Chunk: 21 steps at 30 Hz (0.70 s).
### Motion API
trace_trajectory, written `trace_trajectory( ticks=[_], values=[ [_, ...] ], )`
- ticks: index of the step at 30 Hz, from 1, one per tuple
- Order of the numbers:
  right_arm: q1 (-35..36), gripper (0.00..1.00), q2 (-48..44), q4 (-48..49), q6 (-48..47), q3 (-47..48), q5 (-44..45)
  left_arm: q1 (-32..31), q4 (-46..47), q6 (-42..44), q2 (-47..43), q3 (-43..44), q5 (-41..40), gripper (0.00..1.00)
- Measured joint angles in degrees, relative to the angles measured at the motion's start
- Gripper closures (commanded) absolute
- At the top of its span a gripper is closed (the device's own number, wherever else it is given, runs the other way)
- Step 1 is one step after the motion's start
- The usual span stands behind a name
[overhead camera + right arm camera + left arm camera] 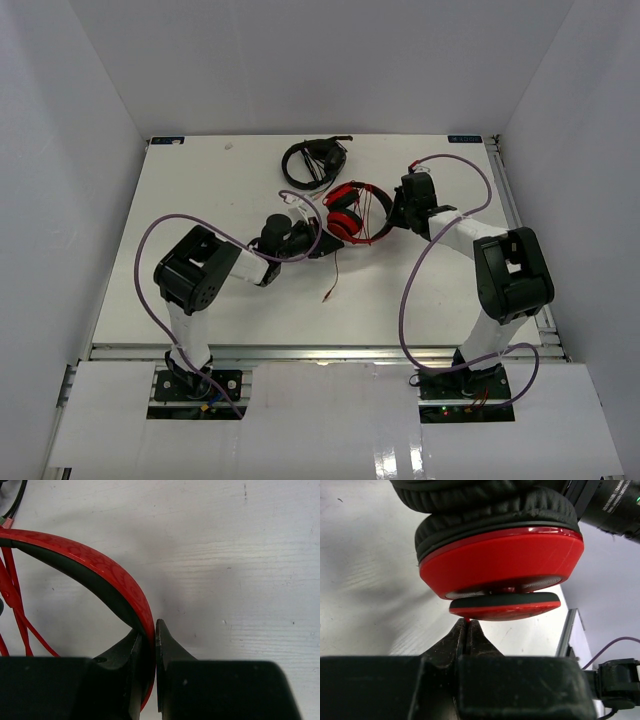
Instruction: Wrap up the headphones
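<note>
The red headphones [355,212] lie at the middle of the table, black pads inward, with several turns of thin red cable [374,208] across the headband. My right gripper [398,212] is shut on the red headband [100,567], which passes between its fingers [151,627]. The left gripper [318,240] sits just below the red ear cup [505,560]. Its jaws [467,622] are pressed together on a thin bit of red cable at their tips. A loose cable end [332,288] trails toward the near edge.
All-black headphones [313,160] with a coiled cable lie at the back, just behind the red pair. The table's metal rail [567,630] runs along the right side. Purple arm cables [425,270] loop above the table.
</note>
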Motion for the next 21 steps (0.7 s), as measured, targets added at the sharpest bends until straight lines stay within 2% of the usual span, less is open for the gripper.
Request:
trace_trajectory(
  ticks=[9, 15, 19, 21],
  values=[
    [-0.38, 0.92, 2.26, 0.72, 0.76, 1.2, 6.19, -1.5, -5.81, 1.12, 1.98, 1.81, 2.46, 0.66],
    [-0.85, 0.92, 2.47, 1.78, 0.82, 1.43, 10.19, -2.47, -11.58, 3.03, -0.07, 1.42, 5.06, 0.63],
    [-0.24, 0.84, 2.47, 1.92, -0.16, 1.43, 11.73, -2.51, -15.6, 4.86, -4.38, 0.42, 5.61, 0.63],
    [0.01, 0.77, 2.47, 2.35, -0.83, 1.42, 12.23, -2.51, -18.03, 6.18, -7.84, -0.19, 5.52, 0.62]
  ],
)
